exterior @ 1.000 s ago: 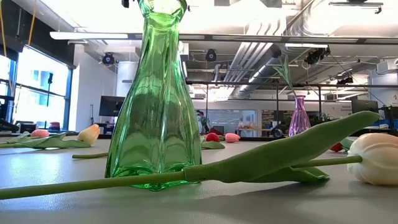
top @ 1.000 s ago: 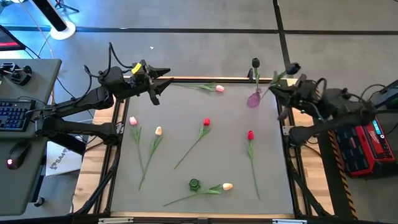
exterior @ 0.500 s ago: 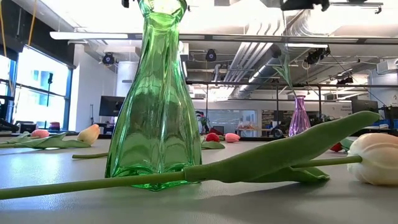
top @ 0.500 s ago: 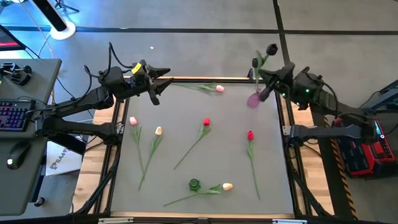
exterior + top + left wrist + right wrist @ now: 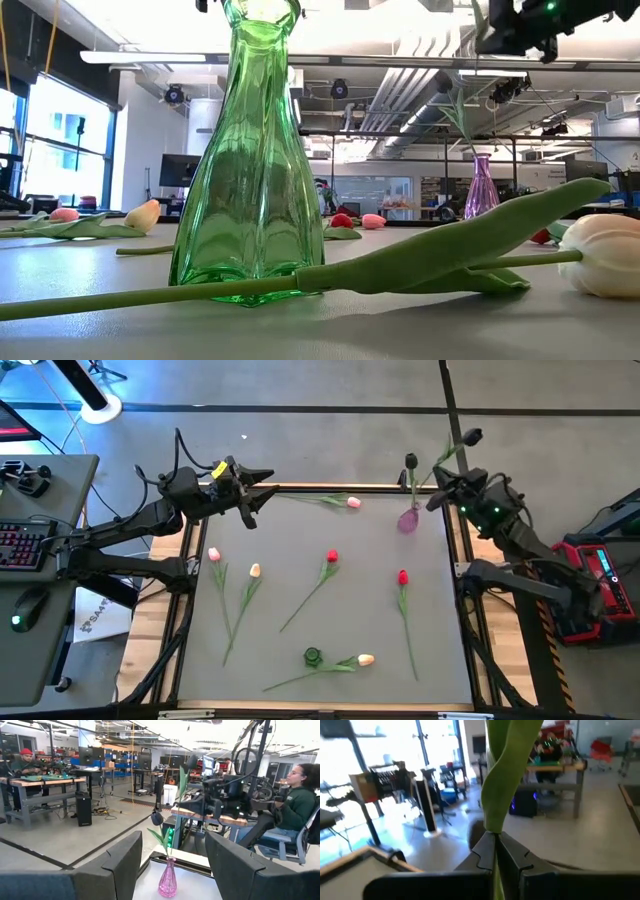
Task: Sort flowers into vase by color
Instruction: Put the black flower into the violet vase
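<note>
Dark left gripper (image 5: 262, 488) waits released over the table's far-left corner. Six tulips lie across the table (image 5: 440, 660); the purple vase (image 5: 408, 520) at the far-right corner already holds one near-black bloom. My right gripper (image 5: 437, 488), beside it, pinches a near-black tulip (image 5: 471, 436) mid-stem, just under the leaves; I judge the long stem could swing and tip the vase.

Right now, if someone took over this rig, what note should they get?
Left gripper: jaws open, empty, at the mat's far left corner.
Right gripper: jaws shut on the held dark tulip's stem, raised beside the purple vase.
Done: one vased dark tulip stands in the purple vase.
Left: place the held one; pink tulips, red tulips and cream tulips, two each, lie on the mat. Green vase holds none.
</note>
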